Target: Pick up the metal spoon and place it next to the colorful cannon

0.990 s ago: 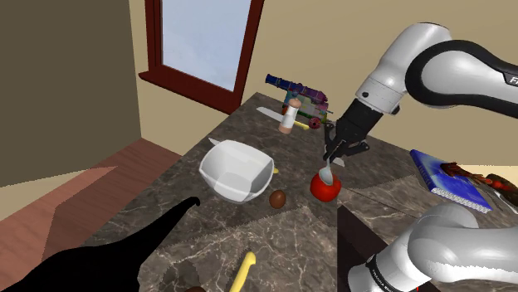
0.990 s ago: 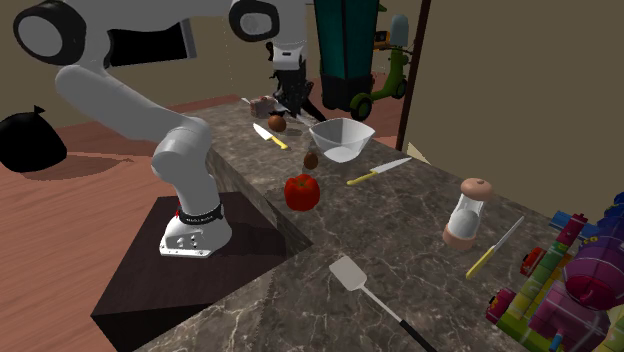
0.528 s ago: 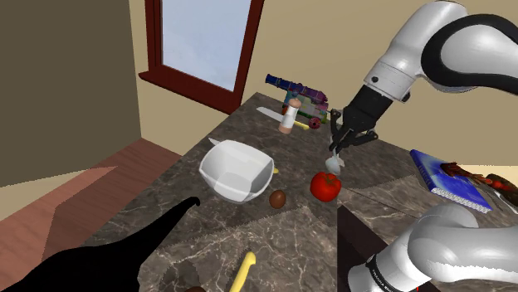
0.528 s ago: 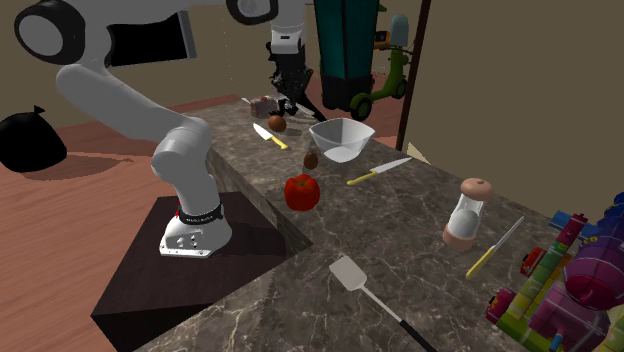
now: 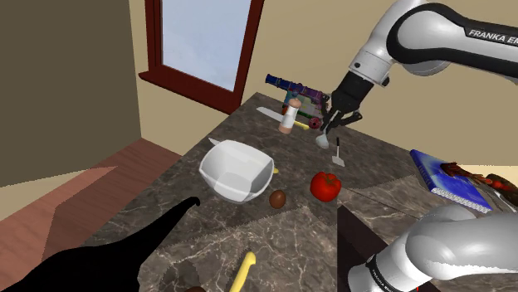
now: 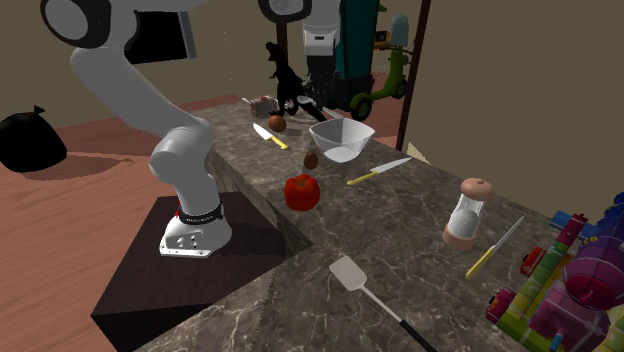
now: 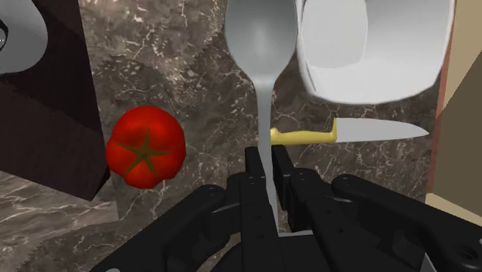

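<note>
- Wrist view: gripper (image 7: 268, 158) is gripping the spoon (image 7: 261, 39) by its handle, jaws clenched.
- Spoon is hanging over the counter (image 5: 365, 158), near the cannon (image 5: 292, 90), on its right in the shoulder view.

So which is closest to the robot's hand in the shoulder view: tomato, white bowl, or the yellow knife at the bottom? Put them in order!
1. Tomato, right below the gripper holding the spoon.
2. White bowl, farther to the view's left.
3. Yellow-handled knife, far down at the bottom edge.

Smooth grey metal spoon (image 7: 260, 39) — glossy tomato (image 7: 145, 148) — polished, veined dark stone counter (image 7: 193, 85).
</note>
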`<move>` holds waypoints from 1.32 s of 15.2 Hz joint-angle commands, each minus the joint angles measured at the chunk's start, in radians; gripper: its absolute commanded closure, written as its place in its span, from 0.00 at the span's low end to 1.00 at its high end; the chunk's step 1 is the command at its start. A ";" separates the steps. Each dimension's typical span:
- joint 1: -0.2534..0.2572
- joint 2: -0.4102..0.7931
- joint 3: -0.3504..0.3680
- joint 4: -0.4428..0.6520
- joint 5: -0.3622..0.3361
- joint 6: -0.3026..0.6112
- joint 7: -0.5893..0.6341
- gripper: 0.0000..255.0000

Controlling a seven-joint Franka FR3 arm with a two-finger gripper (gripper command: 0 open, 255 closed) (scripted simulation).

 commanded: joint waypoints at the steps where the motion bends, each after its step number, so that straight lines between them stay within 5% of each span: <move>1: -0.012 0.070 -0.020 0.053 -0.015 0.011 -0.028 1.00; 11: -0.058 0.423 -0.103 0.379 -0.050 0.013 -0.145 1.00; 20: -0.105 0.778 -0.153 0.810 -0.039 -0.082 -0.225 1.00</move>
